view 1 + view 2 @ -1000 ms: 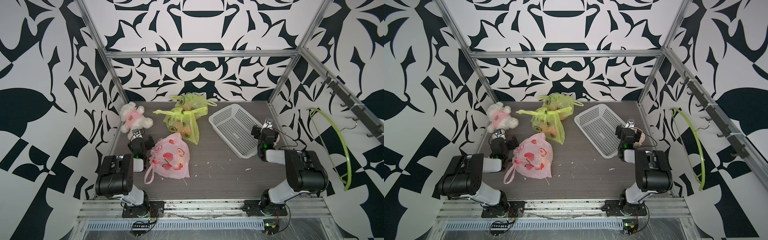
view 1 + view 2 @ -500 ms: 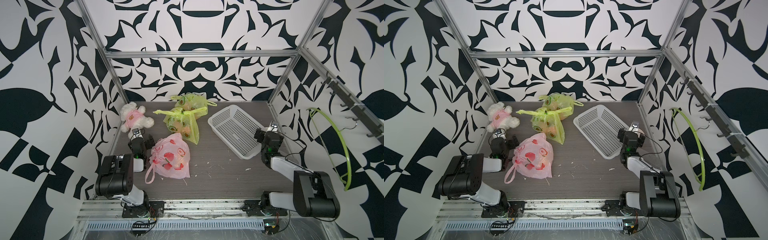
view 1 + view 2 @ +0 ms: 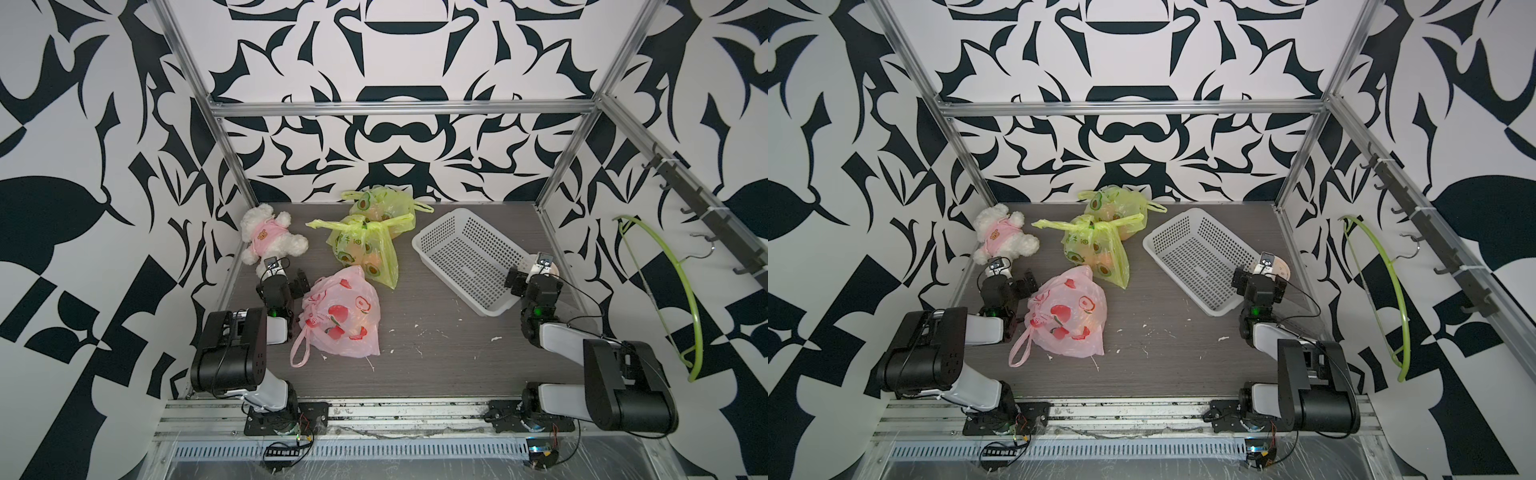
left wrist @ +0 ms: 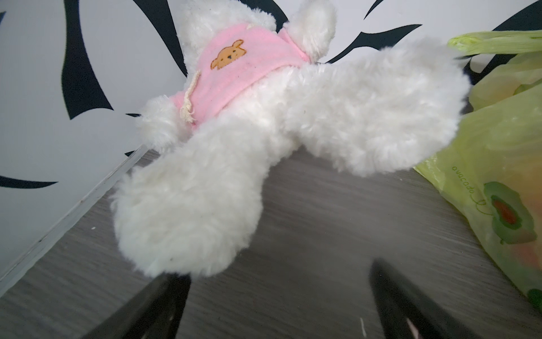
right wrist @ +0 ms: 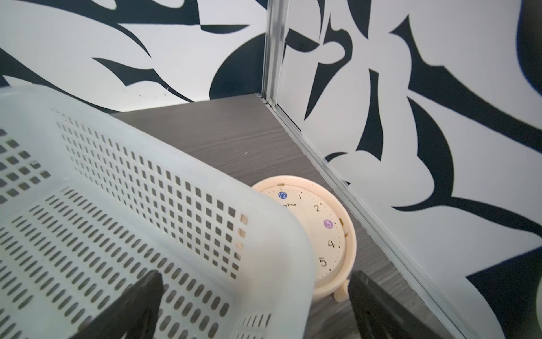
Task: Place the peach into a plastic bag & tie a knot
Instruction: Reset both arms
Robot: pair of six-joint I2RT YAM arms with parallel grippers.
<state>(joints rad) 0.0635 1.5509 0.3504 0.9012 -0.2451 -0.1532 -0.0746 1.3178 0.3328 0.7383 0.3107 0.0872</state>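
Top views both show the pink plastic bag lying on the desk on the left arm's side. Its neck is gathered into what looks like a knot, and a loop handle trails toward the front edge. A faint orange roundness inside is probably the peach, though the printed film blurs it.

I judge the bag to be light, limp and slippery, and the fruit inside soft enough to bruise. The gathered neck or the loop is the place to take hold, not the bulging body.

Just beside that neck sits the left end effector. Its fingers are spread wide with nothing between them, and they point away from the bag toward the plush bear. Two green bags, both tied, lie behind the pink one.

Well apart, on the other side of the desk, the right end effector is spread just as wide and holds nothing. One finger is over the inside of the white basket and the other is outside it near a clock, so the basket's corner rim lies between them. Whether either finger touches the rim I cannot tell.
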